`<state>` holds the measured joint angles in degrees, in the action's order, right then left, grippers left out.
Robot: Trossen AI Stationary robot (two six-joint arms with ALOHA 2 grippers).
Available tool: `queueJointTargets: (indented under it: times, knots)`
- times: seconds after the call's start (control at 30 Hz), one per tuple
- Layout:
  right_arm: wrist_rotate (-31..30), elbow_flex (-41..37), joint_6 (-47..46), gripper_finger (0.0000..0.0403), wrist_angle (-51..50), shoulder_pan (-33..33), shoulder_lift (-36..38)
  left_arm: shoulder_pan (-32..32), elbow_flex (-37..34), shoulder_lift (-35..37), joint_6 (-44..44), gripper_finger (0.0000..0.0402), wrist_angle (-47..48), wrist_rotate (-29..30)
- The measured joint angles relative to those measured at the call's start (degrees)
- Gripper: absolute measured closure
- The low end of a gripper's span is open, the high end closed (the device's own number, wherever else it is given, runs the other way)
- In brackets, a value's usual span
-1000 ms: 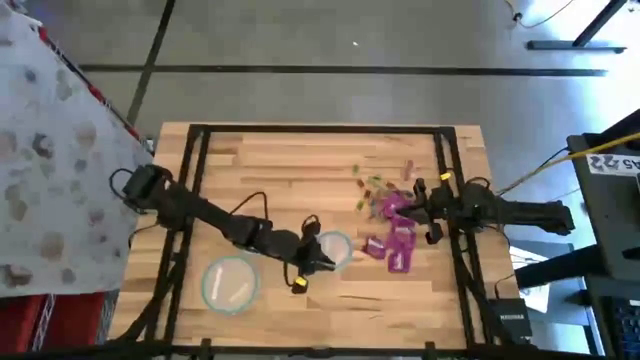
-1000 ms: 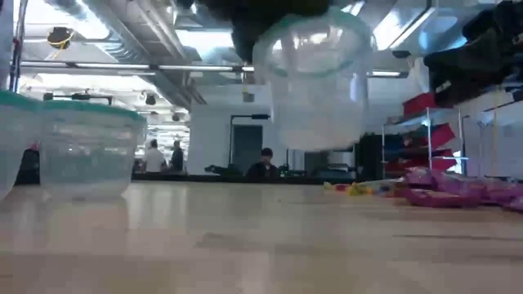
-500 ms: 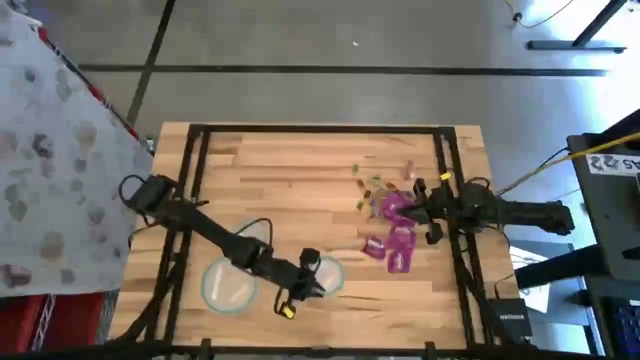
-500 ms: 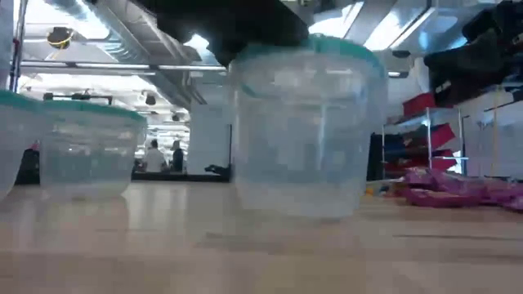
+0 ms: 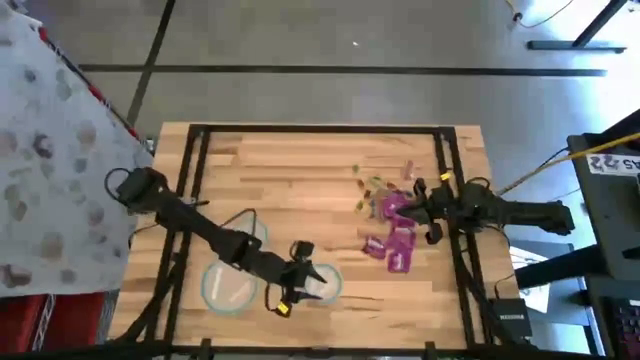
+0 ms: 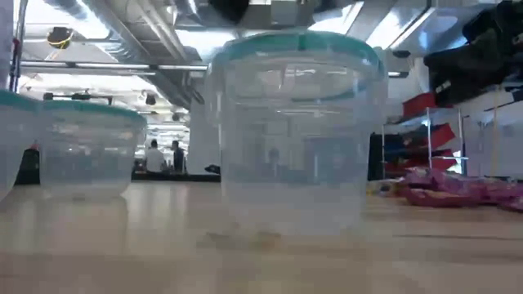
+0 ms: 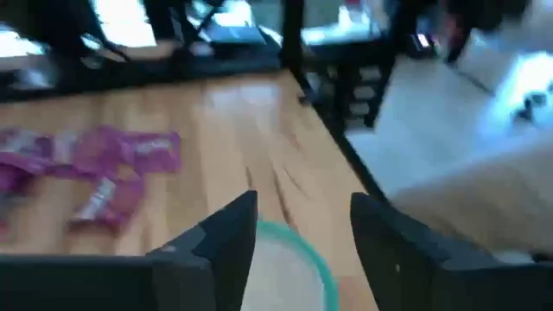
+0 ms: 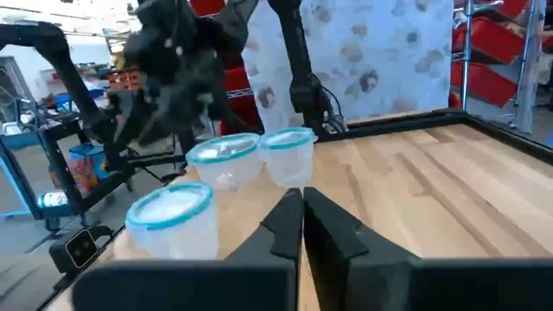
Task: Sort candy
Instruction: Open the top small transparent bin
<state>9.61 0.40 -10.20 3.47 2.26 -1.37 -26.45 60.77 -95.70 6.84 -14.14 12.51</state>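
Candy (image 5: 392, 232), small wrapped sweets, mostly magenta-purple packets w/ a few thin pink, reddish and greenish bits, lies loose in a cluster at approx 3 o'clock on the pale wooden slatted worktop (image 5: 300, 170); smaller pieces sit at the 12 o'clock side of the pile. In low view the candy shows as a flat purple heap at far right. Right gripper (image 5: 414, 205) hovers well above the worktop just beside the pile on its 3 o'clock side, fingers pressed together, nothing between them; right wrist view shows the two fingers closed tip to tip. Well apart, toward 6 o'clock, a round clear plastic bowl with pale teal rim (image 5: 316, 283) stands upright on the worktop. Left gripper (image 5: 303, 283) sits over it, fingers part open, well above the rim, not gripping. Two more clear teal-rimmed bowls (image 5: 232, 284) stand at approx 7 o'clock, close together. People (image 6: 155, 155) visible far off in room behind.
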Motion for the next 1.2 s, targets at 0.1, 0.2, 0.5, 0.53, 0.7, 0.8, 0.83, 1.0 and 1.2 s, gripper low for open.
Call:
queueJointTargets:
  times: [0.1,0.2,0.5,0.53,0.7,0.8,0.83,1.0,1.2]
  knots:
    - [0.04,0.01,-4.96,0.0402,0.70,0.01,0.00,2.28,0.00,-0.75,2.34,0.0239,1.16,-4.11]
    - [-0.46,0.01,-14.85,0.0402,4.88,0.00,-0.30,4.21,0.00,-1.93,4.87,0.0244,3.54,-8.61]
    - [10.92,0.02,-23.70,0.0402,20.98,-0.60,-13.28,6.64,-0.02,-4.79,5.67,0.0266,5.09,-24.64]
    - [10.88,0.02,-25.12,0.0402,22.38,-1.19,-16.15,6.78,-0.02,-4.82,5.37,0.0269,5.38,-25.55]
    - [10.03,0.72,-26.98,0.0402,29.33,-6.92,-32.72,7.92,-0.05,-5.81,3.42,0.0281,10.18,-26.26]
    - [8.31,4.65,-25.19,0.0402,31.38,-11.35,-42.46,8.85,0.07,-6.21,2.21,0.0286,10.28,-24.53]
    - [7.79,6.42,-23.62,0.0402,31.35,-12.83,-45.72,9.09,0.07,-6.31,1.69,0.0286,10.29,-23.52]
    - [7.08,15.64,-13.00,0.0402,30.97,-19.42,-60.70,9.75,0.09,-6.45,-1.37,0.0287,10.11,-19.57]
    - [3.74,23.58,-9.02,0.0402,26.99,-24.90,-75.58,9.94,0.78,-6.41,-5.94,0.0287,12.76,-15.88]
